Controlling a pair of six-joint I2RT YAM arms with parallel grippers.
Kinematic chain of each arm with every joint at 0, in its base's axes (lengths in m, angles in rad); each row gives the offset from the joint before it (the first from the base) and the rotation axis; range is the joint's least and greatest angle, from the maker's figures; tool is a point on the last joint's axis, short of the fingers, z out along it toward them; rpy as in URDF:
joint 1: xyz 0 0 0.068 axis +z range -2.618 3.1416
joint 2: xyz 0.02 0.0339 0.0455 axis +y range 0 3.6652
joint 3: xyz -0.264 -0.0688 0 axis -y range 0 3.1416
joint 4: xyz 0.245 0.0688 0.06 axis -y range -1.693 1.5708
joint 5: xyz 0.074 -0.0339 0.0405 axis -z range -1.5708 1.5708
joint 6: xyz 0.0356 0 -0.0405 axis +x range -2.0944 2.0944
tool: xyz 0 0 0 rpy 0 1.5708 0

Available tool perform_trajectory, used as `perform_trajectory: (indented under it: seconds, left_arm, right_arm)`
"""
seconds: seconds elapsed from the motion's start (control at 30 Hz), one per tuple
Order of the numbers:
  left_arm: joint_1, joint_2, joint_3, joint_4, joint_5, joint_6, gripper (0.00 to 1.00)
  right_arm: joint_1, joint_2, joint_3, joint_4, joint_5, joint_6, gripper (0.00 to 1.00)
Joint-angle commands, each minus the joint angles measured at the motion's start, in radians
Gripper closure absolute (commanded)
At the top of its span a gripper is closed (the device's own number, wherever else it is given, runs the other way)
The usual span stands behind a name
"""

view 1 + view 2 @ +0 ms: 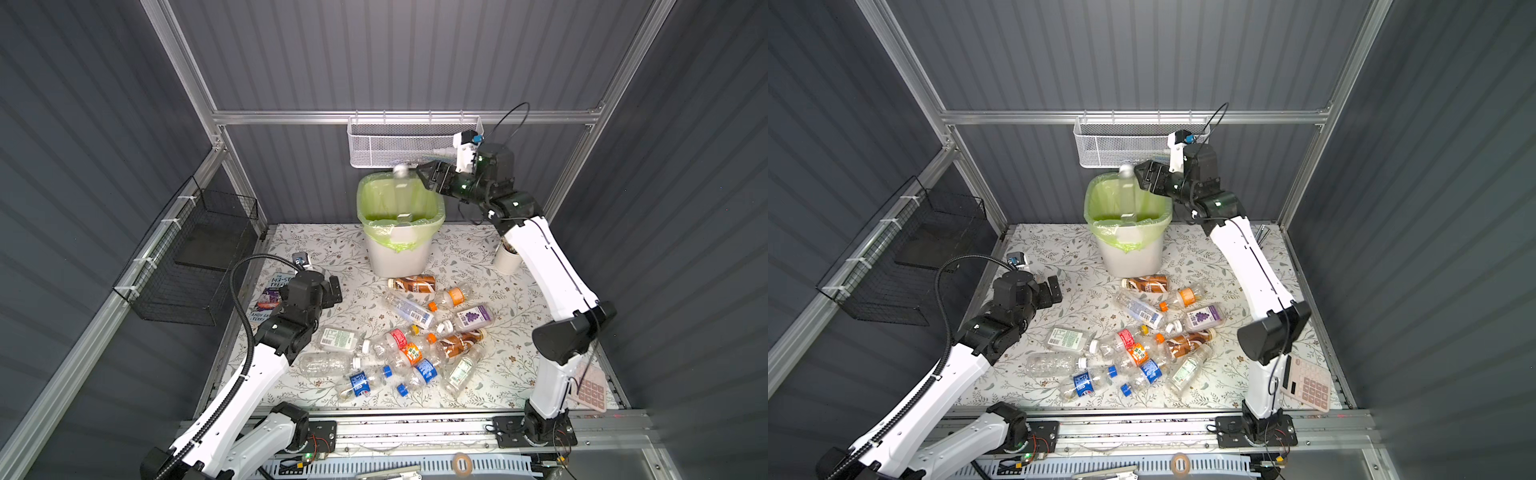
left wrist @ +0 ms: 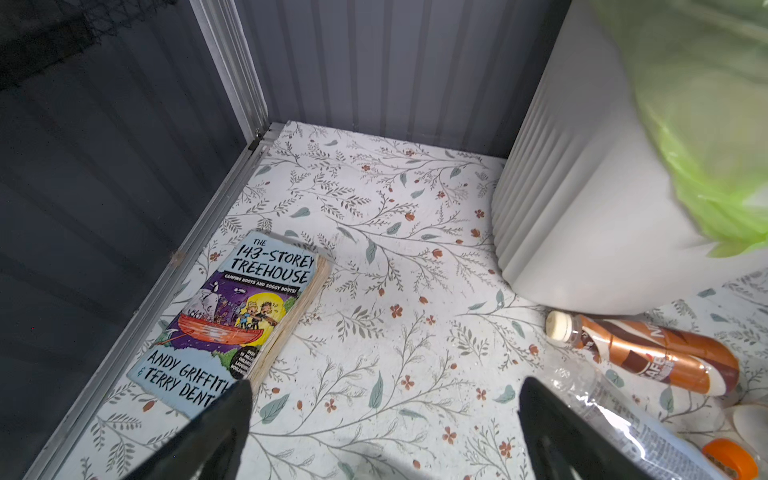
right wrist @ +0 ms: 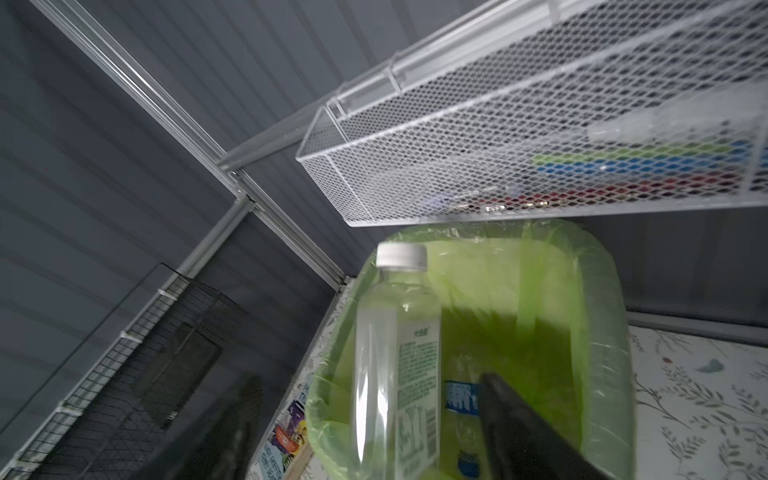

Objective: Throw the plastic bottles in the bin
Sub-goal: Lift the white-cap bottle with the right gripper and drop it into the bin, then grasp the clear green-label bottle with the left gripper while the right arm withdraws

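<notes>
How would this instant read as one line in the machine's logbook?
right hand: open above bin | white-capped bottle: loose, in bin mouth | left hand: open, empty, over table | other bottles: most on table

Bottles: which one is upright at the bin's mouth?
The clear white-capped bottle, over the green-lined bin, free in front of the open right tool. Most of the other bottles lie sideways on the table.

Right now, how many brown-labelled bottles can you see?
2. One brown-labelled bottle lies just in front of the bin; the other lies nearer the robot, next to the purple-labelled bottle. More could be hidden inside the bin.
</notes>
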Motion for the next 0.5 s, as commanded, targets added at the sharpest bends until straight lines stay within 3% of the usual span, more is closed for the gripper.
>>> perform_trajectory:
  seconds: [0.0, 0.1, 0.33, 0.47]
  left_arm:
    - [0.005, -0.008, 0.041, -0.064, -0.004, -0.032, 0.0]
    - [0.005, -0.041, 0.02, -0.075, -0.015, -0.093, 0.0]
    - [0.005, -0.11, -0.015, -0.153, -0.046, -0.275, 0.0]
    - [0.005, -0.114, 0.005, -0.272, -0.073, -0.379, 0.0]
  right_arm:
    - [-0.021, -0.061, 0.078, -0.117, 0.075, -0.067, 0.01]
    - [-0.02, -0.157, -0.029, -0.07, 0.129, -0.092, 0.01]
    - [-0.039, -0.495, -0.599, 0.214, 0.229, -0.079, 0.01]
    - [-0.1, -0.644, -0.856, 0.278, 0.208, -0.037, 0.01]
